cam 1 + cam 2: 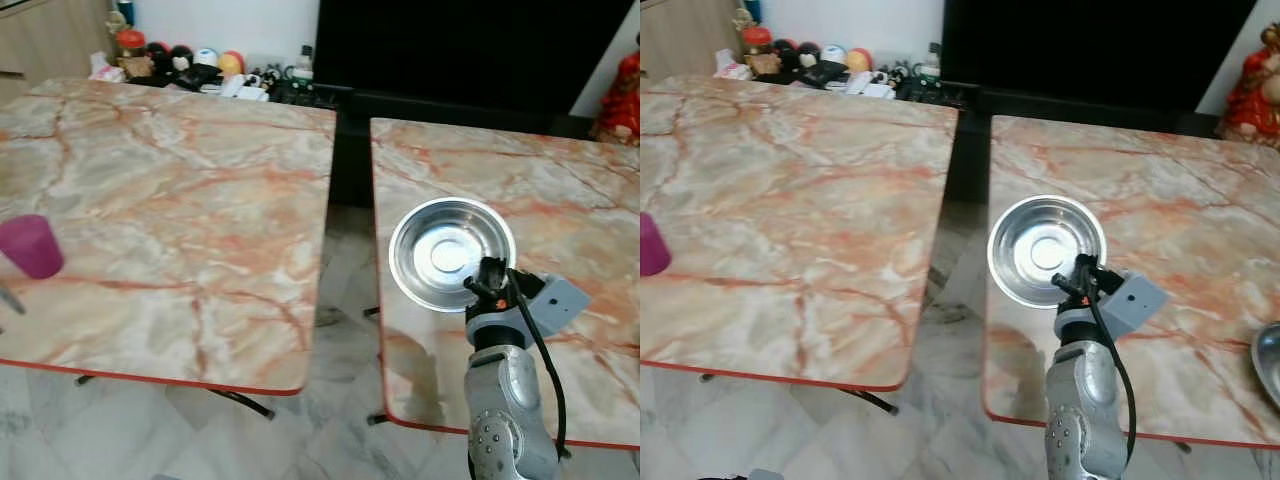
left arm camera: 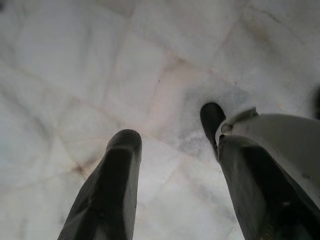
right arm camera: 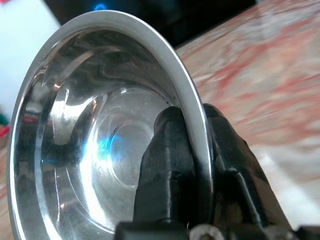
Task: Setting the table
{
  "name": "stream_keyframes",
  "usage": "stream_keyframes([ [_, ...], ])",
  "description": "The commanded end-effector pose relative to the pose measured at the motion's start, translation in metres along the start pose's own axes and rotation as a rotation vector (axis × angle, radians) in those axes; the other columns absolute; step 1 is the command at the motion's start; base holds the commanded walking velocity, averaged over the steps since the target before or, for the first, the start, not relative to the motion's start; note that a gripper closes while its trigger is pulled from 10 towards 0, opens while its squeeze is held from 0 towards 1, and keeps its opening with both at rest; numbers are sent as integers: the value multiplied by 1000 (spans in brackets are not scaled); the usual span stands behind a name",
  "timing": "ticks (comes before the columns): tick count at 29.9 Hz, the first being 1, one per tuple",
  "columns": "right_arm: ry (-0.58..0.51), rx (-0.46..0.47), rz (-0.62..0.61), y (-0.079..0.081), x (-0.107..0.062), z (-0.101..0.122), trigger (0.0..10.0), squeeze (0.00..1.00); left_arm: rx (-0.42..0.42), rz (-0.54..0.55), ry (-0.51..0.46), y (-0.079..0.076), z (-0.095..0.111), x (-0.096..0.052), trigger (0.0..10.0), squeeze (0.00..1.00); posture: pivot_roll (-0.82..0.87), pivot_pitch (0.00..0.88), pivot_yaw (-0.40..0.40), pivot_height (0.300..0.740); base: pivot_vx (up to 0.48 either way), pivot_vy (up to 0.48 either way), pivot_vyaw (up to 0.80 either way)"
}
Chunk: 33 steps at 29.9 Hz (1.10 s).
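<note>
Two marble-patterned desks with red edging stand side by side over a pale tiled floor point(image 1: 340, 300), with a narrow gap between them. Behind them is a dark cabinet, and a clutter of small items point(image 1: 200, 70) lies along the wall at the far left.

At the right desk point(image 1: 560, 190), the right end effector point(image 1: 487, 277) is clenched on the rim of a steel bowl point(image 1: 450, 252). In the right wrist view one black finger point(image 3: 165, 165) lies inside the bowl and the other outside, with the thin rim pinched between them. The bowl is round, shiny and empty, with a flat circular base and a rolled lip. It is at the near left part of the right desk, and it is held well above the surface.

The left end effector point(image 2: 170, 170) hangs over the floor tiles with its fingers spread apart, holding nothing.

On the left desk point(image 1: 170, 220), a purple cup point(image 1: 31, 246) stands upright near the left edge. Another steel bowl's edge point(image 1: 1269, 365) shows at the right desk's far right.
</note>
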State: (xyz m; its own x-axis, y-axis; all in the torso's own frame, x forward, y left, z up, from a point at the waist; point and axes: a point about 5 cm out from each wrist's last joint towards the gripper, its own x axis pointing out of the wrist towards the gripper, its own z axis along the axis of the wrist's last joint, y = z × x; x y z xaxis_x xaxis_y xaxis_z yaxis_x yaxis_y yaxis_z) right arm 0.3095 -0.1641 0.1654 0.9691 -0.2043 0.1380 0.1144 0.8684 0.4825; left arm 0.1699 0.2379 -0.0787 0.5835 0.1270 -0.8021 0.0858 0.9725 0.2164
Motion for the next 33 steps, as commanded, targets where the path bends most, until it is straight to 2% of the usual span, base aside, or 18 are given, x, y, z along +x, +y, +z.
stream_keyframes([
  [1, -9, -7, -42, -12, -2, 3, 10000, 0, -11, -13, 13, -8, -2, 0, 10000, 0, -6, 137, -36, 740, 0, -480, -731],
  [14, -42, -31, -61, -15, -5, 9, 10000, 0, -12, -12, 11, -8, -2, 0, 10000, 0, -12, 137, -37, 740, 0, -478, -55],
  [17, -45, -27, -82, -17, -6, 10, 10000, 0, -16, -6, 12, -8, -2, 0, 10000, 0, -12, 138, -39, 740, 0, 0, 0],
  [23, -77, 16, -204, -26, -10, 18, 10000, 0, -13, -9, 15, -8, -3, 0, 10000, 0, -12, 138, -39, 740, 0, 0, 0],
  [25, -81, 65, -268, -30, -10, 20, 10000, 0, -11, -8, 16, -8, -3, 0, 10000, 0, -15, 133, -40, 740, 0, 0, 0],
  [26, -82, 120, -342, -37, -12, 21, 10000, 0, -7, -7, 17, -8, -3, 0, 10000, 0, -15, 133, -40, 740, 0, 0, 0],
  [27, -82, 120, -342, -37, -12, 21, 10000, 0, -7, -7, 17, -8, -3, 0, 10000, 0, -15, 133, -40, 740, 0, 0, 0],
  [28, -65, 182, -414, -43, -14, 19, 10000, 0, -6, -6, 17, -8, -2, 0, 10000, 0, -15, 126, -41, 740, 0, 0, 0],
  [29, -56, 201, -438, -45, -15, 18, 10000, 0, -5, -6, 17, -8, -2, 0, 10000, 0, -15, 126, -41, 740, 0, 0, 0],
  [33, -26, 183, -450, -44, -17, 18, 10000, 0, -3, -3, 15, -8, -1, 1, 10000, 0, -18, 124, -41, 740, 0, 0, 0],
])
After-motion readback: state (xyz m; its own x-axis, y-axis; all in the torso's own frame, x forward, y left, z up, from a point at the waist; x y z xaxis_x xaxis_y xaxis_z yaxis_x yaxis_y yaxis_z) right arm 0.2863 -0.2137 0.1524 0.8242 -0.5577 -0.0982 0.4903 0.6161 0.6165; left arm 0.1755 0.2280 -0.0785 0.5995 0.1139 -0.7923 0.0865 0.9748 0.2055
